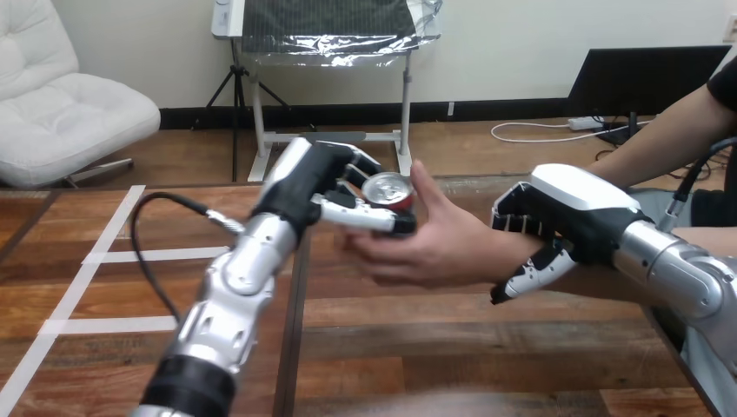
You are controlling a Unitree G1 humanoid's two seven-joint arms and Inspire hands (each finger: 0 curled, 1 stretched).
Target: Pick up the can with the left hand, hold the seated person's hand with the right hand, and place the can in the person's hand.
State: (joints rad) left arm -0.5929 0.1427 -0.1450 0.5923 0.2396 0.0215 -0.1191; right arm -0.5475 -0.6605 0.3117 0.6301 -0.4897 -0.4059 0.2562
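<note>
Item: small red metal can with silver top (388,188).
Location: raised above the brown wooden surface (487,347), in the left hand (317,178), whose fingers (369,217) wrap round its side. The base sits at or just over the person's hand (439,248), which is held sideways, thumb up.
Right hand (565,221): fingers curled over the person's wrist, thumb beneath.
Status: pickup and hold appear done; release into the palm is outstanding.

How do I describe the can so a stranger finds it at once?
Above the middle of the wooden table, the robot's left hand meets the person's hand. The can sits between them, in the left hand's fingers; it alone is round, red-sided, with a silver top.
</note>
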